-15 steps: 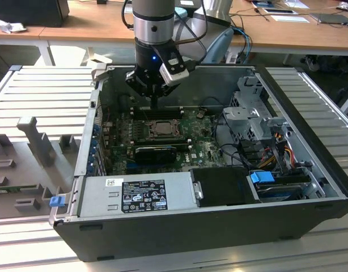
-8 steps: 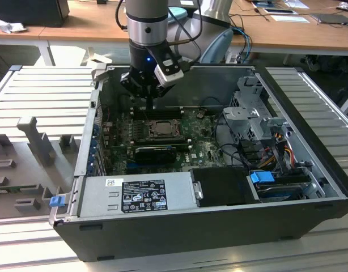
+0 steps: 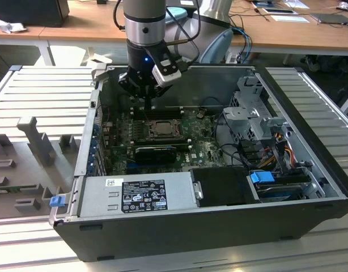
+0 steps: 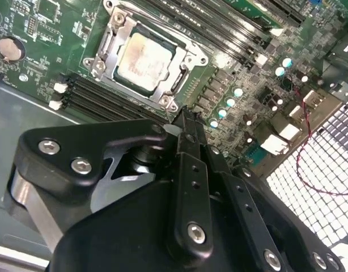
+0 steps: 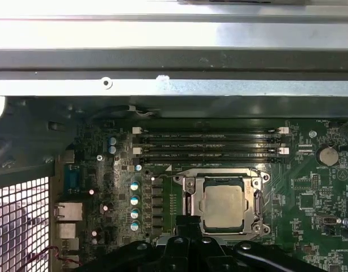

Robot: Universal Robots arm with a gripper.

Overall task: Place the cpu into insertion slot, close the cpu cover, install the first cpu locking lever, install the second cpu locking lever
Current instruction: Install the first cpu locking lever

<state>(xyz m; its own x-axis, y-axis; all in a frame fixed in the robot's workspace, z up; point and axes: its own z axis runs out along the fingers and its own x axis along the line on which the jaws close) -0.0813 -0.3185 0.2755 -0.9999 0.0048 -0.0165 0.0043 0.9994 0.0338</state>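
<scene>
and here we are over the open computer case (image 3: 310,187), which lies on its side on the surface, with the gripper (image 3: 149,101) hanging low inside, just above the far edge of the cpu socket on the green motherboard (image 3: 191,148). in the second wrist view the gripper (image 4: 185,116) has its fingers pressed together into a single narrow tip, nothing pinched between them, and that tip sits right beside the socket's corner. now the good news: the cpu (image 5: 222,205) is already seated in the insertion slot, its pale metal top showing square and flat in both wrist views, the second one catching it too (image 4: 141,58). the cpu cover (image 5: 190,199) looks to be down around it, the frame lying flat with the chip showing through its central opening, so i'd judge the first two steps done. the locking levers are the open question: thin metal runs along the socket's sides, but whether either one is latched, i can't tell from here. the memory slots (image 5: 211,144) sit just beyond the socket, untouched. by my reading we're at the lever stage, with the closed tip poised at the socket's edge, and both levers still to be confirmed.
</scene>
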